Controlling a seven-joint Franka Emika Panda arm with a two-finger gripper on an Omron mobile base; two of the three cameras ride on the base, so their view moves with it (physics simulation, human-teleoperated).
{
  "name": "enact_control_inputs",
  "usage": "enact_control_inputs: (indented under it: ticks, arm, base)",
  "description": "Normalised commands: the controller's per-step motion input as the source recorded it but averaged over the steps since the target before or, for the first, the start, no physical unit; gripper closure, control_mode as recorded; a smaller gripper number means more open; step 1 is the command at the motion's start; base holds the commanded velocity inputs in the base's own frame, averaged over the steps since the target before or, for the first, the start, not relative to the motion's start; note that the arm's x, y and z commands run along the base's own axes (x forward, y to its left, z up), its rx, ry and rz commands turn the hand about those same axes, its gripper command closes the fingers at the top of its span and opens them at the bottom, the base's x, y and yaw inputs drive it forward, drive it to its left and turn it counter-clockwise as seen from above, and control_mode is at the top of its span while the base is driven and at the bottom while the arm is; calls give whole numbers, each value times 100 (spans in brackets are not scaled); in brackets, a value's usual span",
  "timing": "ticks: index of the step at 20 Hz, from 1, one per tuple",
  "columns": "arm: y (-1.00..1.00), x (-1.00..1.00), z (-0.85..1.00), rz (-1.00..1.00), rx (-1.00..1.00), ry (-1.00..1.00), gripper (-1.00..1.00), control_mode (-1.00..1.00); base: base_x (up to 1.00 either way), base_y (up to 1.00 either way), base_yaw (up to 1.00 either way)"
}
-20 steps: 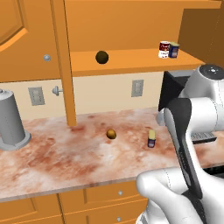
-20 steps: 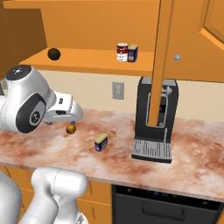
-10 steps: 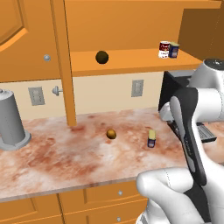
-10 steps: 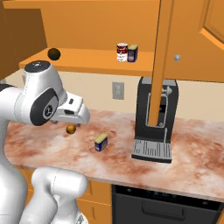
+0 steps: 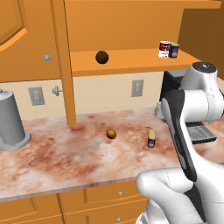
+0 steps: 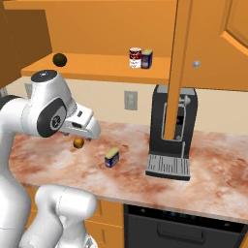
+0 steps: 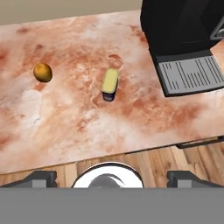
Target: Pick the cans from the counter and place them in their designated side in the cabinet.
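Observation:
One dark blue can (image 5: pixel 152 138) with a yellowish top stands on the marbled counter (image 5: pixel 65 153); the hand view looks down on this can (image 7: pixel 110 85) ahead of me. A red-and-white can (image 5: pixel 164 49) and a second dark blue can (image 5: pixel 174 50) stand side by side on the right part of the orange cabinet's shelf (image 5: pixel 131 61). My gripper (image 6: pixel 92 134) hangs above the counter, up and left of the counter can (image 6: pixel 112 158) and apart from it. Its fingertips (image 7: pixel 41 177) stand wide, open, with nothing between them.
A small brown ball (image 5: pixel 111 134) lies on the counter left of the can. A dark ball (image 5: pixel 102 57) sits on the shelf's left part. A black coffee machine (image 6: pixel 172 140) stands right of the can, and a tall grey cylinder (image 5: pixel 11 120) stands far left. An open cabinet door's edge (image 6: pixel 180 68) hangs before the coffee machine.
The arm has lifted and swung its hand slightly toward the counter can. The cans and both balls have stayed where they were.

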Motion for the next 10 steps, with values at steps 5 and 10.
enact_control_inputs:
  ticks: [5, 10]
  arm:
    - [0, 31, -8, -2, 0, 1, -100, -100]
    - [-2, 24, -12, 0, 0, 3, -100, -100]
  base:
    - [0, 0, 0]
    - [0, 0, 0]
